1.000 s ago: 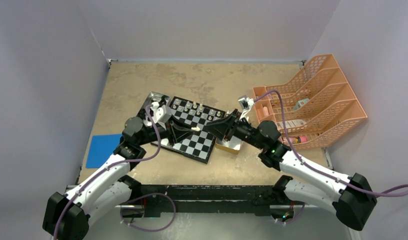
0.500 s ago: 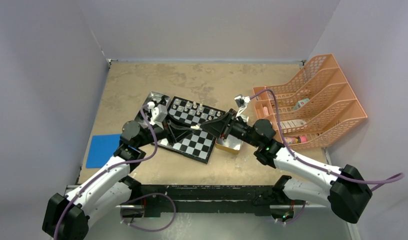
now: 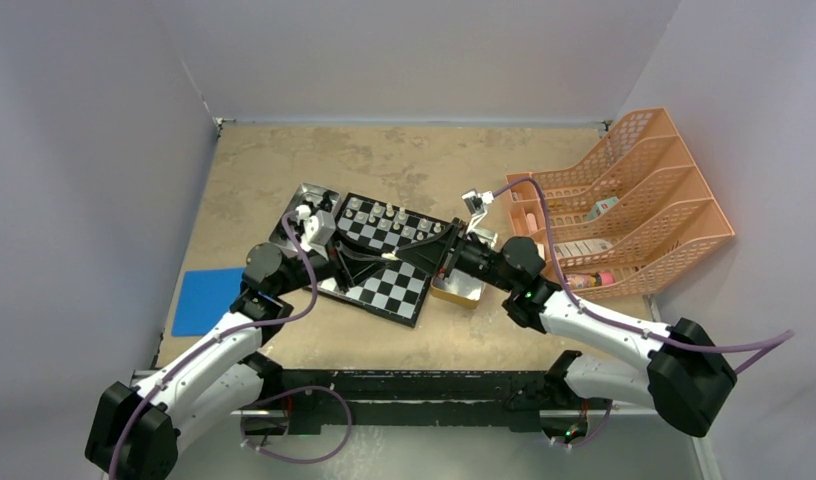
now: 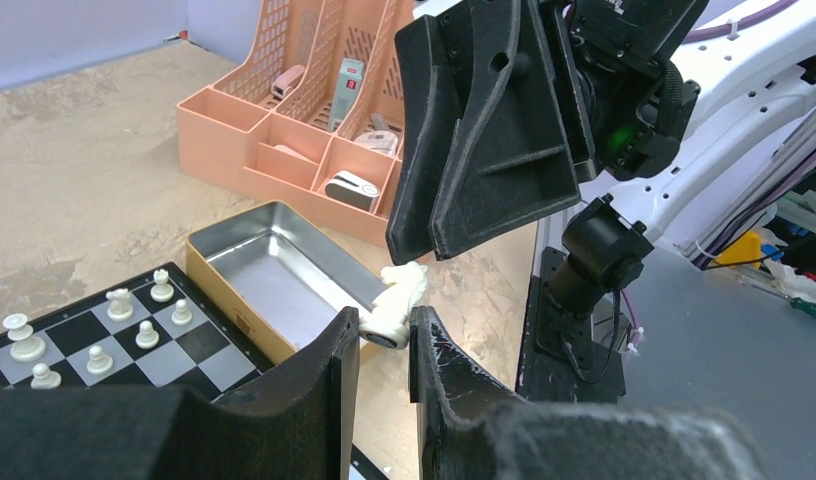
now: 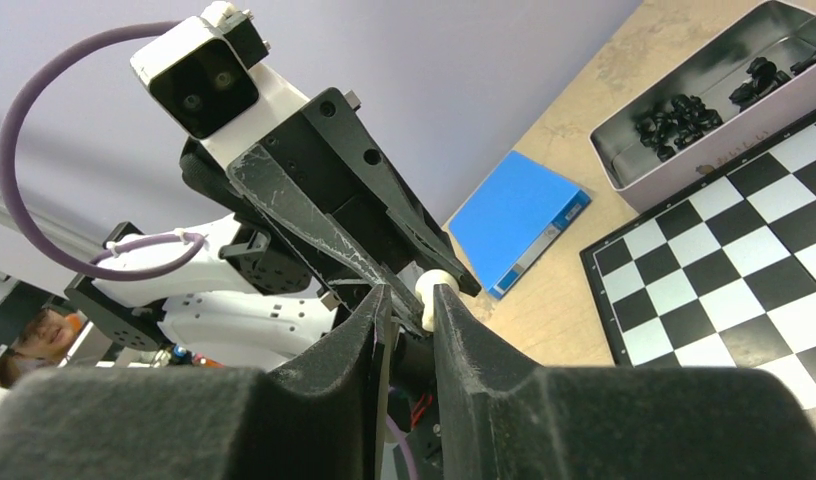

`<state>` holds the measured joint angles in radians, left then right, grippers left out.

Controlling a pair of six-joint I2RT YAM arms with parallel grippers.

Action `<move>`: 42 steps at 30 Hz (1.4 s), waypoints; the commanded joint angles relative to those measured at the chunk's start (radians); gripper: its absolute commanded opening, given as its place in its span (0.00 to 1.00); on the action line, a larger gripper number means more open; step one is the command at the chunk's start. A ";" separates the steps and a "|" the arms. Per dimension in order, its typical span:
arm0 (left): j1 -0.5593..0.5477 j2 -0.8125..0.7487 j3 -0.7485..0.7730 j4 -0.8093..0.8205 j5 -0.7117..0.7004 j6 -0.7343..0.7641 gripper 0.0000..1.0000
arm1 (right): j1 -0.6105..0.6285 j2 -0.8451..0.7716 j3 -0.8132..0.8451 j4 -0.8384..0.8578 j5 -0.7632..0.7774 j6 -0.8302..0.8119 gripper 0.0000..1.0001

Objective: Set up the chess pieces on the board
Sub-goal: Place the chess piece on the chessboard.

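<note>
Sandy tabletop (image 3: 384,160) | left jaws nearly shut, pinching base of small cream-white chess piece (image 4: 399,295) above black-and-silver checked chessboard (image 3: 389,287) | its long axis points right, head just off tips of narrow right jaws, no grip there tbh

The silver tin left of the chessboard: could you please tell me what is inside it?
Small black chess pieces lie loose in the silver metal tin. From above, the left arm covers part of it, so more may hide there.
</note>
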<state>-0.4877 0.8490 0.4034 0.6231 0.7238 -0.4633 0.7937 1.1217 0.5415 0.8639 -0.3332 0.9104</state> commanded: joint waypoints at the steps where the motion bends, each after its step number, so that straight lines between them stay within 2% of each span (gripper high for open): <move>1: -0.006 0.004 0.000 0.077 -0.011 -0.015 0.02 | 0.001 0.018 0.015 0.100 -0.042 0.023 0.24; 9: -0.006 0.032 0.022 0.090 -0.010 -0.004 0.01 | 0.001 0.026 0.016 0.105 -0.031 0.034 0.23; 14: -0.006 0.033 0.022 0.099 -0.026 0.000 0.01 | 0.002 0.023 0.006 0.079 -0.013 0.039 0.27; 24: -0.006 0.042 0.023 0.128 -0.038 0.002 0.00 | 0.002 0.027 0.011 0.062 -0.010 0.052 0.24; 29: -0.006 0.036 0.027 0.113 -0.038 0.011 0.00 | 0.002 0.026 0.014 0.029 0.014 0.052 0.28; 31: -0.006 0.030 0.031 0.104 -0.038 0.018 0.00 | 0.002 0.024 0.010 0.028 0.024 0.054 0.23; 34: -0.006 0.028 0.032 0.114 -0.039 0.025 0.00 | 0.002 0.025 0.024 0.005 0.012 0.053 0.08; 36: -0.006 0.036 0.034 0.122 -0.032 0.026 0.00 | 0.002 0.010 0.026 -0.004 0.012 0.054 0.02; 42: -0.006 0.037 0.042 0.123 -0.020 0.022 0.01 | 0.002 -0.056 0.020 -0.021 0.062 0.048 0.00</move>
<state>-0.4938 0.8909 0.4019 0.6865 0.7120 -0.4522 0.7910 1.1236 0.5415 0.8211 -0.2955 0.9611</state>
